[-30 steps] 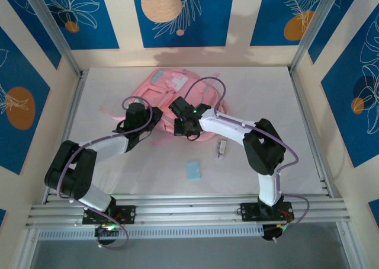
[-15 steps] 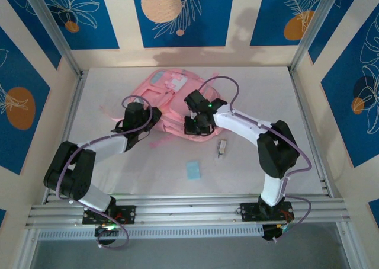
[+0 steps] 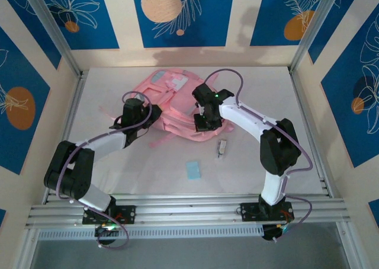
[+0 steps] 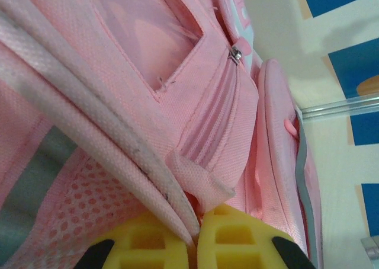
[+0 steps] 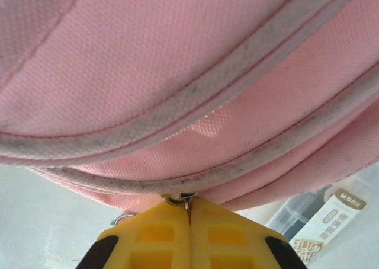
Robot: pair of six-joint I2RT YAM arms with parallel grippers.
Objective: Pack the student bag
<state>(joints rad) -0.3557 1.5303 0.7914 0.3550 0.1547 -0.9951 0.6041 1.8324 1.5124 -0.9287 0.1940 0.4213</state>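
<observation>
The student bag (image 3: 173, 84) is a soft pink backpack lying flat at the back middle of the table. At its left edge my left gripper (image 3: 150, 118) is shut; in the left wrist view the yellow fingers (image 4: 237, 239) pinch a piped seam edge (image 4: 142, 162) of the bag (image 4: 195, 91). My right gripper (image 3: 207, 125) is at the bag's near right edge. In the right wrist view that gripper (image 5: 189, 208) is shut on a small metal zipper pull (image 5: 187, 199) under the bag's piped seam (image 5: 177, 61).
A small white and tan packet (image 3: 222, 147) lies on the table just in front of the bag, also seen in the right wrist view as a packet (image 5: 331, 218) beside a clear plastic case. A pale blue card (image 3: 193, 169) lies nearer the arms. Aluminium frame posts and walls enclose the table.
My right gripper has travelled rightwards along the bag's near edge, still shut on the zipper pull. The left gripper has stayed almost in place on the bag's piped seam edge.
</observation>
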